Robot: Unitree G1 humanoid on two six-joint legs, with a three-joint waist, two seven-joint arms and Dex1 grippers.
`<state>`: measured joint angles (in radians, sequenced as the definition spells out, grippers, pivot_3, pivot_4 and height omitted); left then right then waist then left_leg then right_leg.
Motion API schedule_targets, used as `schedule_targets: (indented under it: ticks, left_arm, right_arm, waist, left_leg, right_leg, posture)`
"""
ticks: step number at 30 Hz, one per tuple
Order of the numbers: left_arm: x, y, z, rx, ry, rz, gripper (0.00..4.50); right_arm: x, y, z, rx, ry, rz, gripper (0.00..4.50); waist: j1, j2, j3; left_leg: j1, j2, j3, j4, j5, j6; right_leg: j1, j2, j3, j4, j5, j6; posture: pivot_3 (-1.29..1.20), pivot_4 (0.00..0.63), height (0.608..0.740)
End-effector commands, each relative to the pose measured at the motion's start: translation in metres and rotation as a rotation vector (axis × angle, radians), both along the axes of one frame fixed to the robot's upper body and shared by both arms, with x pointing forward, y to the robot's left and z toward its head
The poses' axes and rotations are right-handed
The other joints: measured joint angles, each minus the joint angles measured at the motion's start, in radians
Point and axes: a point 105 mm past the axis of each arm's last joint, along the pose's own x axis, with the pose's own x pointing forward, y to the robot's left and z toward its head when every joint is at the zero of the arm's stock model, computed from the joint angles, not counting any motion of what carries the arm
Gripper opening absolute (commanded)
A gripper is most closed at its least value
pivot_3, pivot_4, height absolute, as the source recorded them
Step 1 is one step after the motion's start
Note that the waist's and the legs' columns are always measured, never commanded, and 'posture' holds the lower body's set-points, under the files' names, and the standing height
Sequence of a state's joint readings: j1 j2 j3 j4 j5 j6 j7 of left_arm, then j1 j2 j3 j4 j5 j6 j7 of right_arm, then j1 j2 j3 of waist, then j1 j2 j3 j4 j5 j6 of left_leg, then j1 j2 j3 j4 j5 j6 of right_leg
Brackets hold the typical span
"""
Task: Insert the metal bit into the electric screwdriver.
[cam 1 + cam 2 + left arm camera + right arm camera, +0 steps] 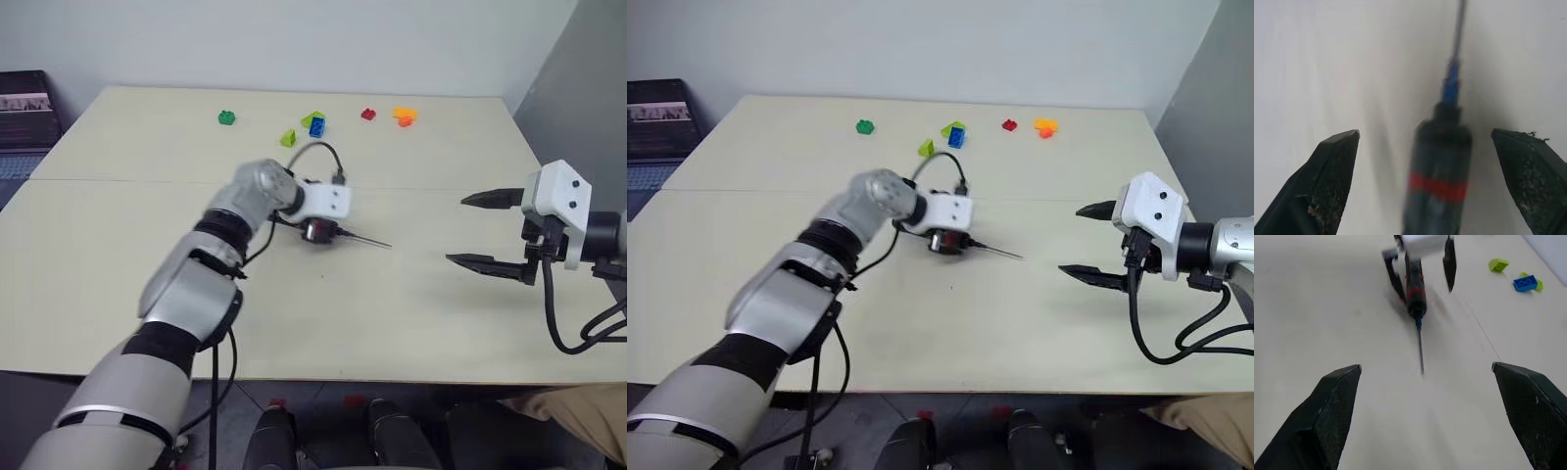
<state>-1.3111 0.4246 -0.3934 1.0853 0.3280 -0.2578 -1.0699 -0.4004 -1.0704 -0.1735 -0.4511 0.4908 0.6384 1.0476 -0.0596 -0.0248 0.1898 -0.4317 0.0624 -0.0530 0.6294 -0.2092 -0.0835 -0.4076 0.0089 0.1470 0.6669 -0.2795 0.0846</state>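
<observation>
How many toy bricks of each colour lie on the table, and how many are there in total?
Green brick: 1
Lime bricks: 2, one alone, one just behind the blue one
Blue brick: 1
Red brick: 1
Orange bricks: 2
Total: 7

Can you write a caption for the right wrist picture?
Open left gripper astride the electric screwdriver lying on the table, metal bit sticking out of its tip.
</observation>
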Motion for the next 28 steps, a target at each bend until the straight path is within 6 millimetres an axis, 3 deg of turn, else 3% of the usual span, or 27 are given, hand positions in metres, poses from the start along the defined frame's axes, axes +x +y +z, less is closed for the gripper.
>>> schedule_targets:
  ticks: [1, 8, 15, 21, 28]
  left_arm:
    - [-0.003, 0.024, 0.037, -0.121, -0.056, 0.037, 4.44]
    - [-0.044, 0.124, 0.045, -0.343, 0.036, 0.276, 4.44]
    - [-0.094, 0.193, 0.028, -0.418, 0.073, 0.495, 4.44]
    - [-0.119, 0.224, 0.018, -0.486, 0.108, 0.622, 4.44]
    - [-0.131, 0.228, 0.016, -0.534, 0.15, 0.659, 4.44]
  right_arm:
    - [0.001, -0.003, 0.011, -0.008, -0.062, -0.003, 4.5]
    - [0.015, -0.02, 0.009, 0.054, -0.077, -0.052, 4.5]
    - [0.028, -0.04, 0.007, 0.165, -0.072, -0.125, 4.5]
    - [0.031, -0.05, -0.014, 0.076, -0.07, -0.131, 4.5]
    - [0.036, -0.053, -0.015, 0.094, -0.073, -0.134, 4.5]
  waist:
    - [0.002, 0.0, 0.0]
    - [-0.014, 0.001, 0.0]
    - [-0.016, 0.0, 0.0]
    - [-0.013, 0.0, 0.0]
    - [-0.018, 0.0, 0.0]
  left_leg:
    - [0.0, 0.0, 0.0, 0.0, 0.0, 0.0]
    - [0.002, 0.001, 0.0, 0.001, 0.0, 0.0]
    - [0.006, 0.001, -0.001, 0.003, 0.001, 0.0]
    - [0.008, 0.001, 0.0, 0.005, 0.002, 0.003]
    - [0.009, 0.002, 0.001, 0.005, 0.002, 0.003]
  right_leg:
    - [0.0, 0.0, 0.0, 0.0, 0.0, 0.0]
    - [-0.001, 0.0, -0.001, 0.008, 0.0, 0.0]
    - [0.001, 0.0, -0.002, 0.013, -0.001, 0.0]
    - [0.003, 0.0, -0.001, 0.014, -0.002, 0.002]
    - [0.002, 0.0, -0.001, 0.014, -0.002, 0.002]
  posture:
    - [0.0, 0.15, 0.74]
    - [0.0, 0.15, 0.74]
    - [0.0, 0.15, 0.74]
    - [0.0, 0.15, 0.74]
    - [0.0, 0.15, 0.74]
